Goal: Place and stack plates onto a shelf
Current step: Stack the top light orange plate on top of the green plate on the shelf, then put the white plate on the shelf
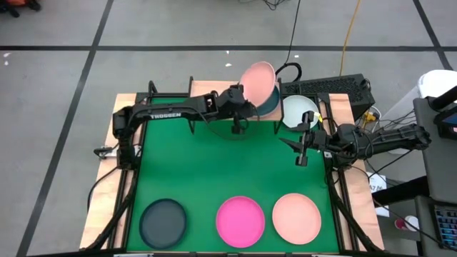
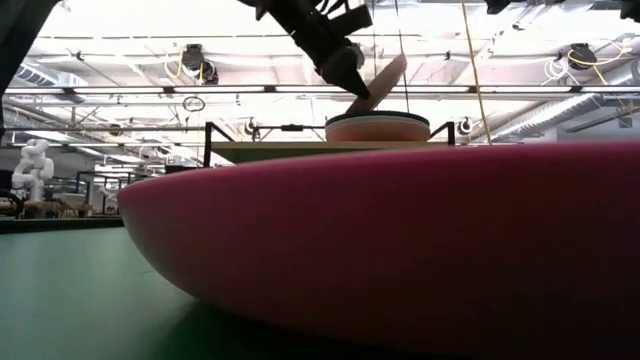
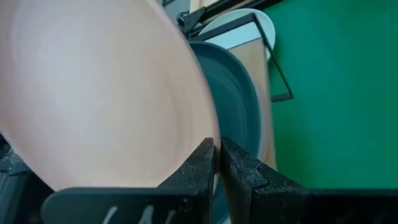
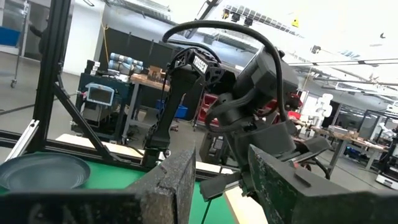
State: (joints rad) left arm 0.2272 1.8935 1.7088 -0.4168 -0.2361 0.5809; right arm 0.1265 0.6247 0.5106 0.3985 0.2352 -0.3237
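From the high view, the left gripper (image 1: pixel 246 108) is reaching over the shelf (image 1: pixel 285 127) at the far edge of the green mat (image 1: pixel 214 171), gripping the rim of a tilted light pink plate (image 1: pixel 257 82). That plate is leaning over a dark grey-teal plate (image 1: pixel 270 106) lying on the shelf, with a pale mint-white plate (image 1: pixel 298 111) sitting just beside it. The right gripper (image 1: pixel 302 146) is hovering over the mat near the shelf's right end, its jaws standing partly open and holding nothing. Along the near edge, another dark plate (image 1: pixel 163 220), a magenta plate (image 1: pixel 240 221) and a peach plate (image 1: pixel 296 218) are lying in a row.

In the low view, the magenta plate (image 2: pixel 400 240) is filling the foreground; behind it, the pink plate (image 2: pixel 385 80) is slanting above the stack on the shelf (image 2: pixel 270 150).

In the left wrist view, the jaws are standing nearly closed, pinching the pink plate's (image 3: pixel 93 87) edge, with the grey-teal plate (image 3: pixel 233 99) lying behind it.

In the right wrist view, the open fingers (image 4: pixel 174 180) are framing the left arm (image 4: pixel 186 93) across the mat.
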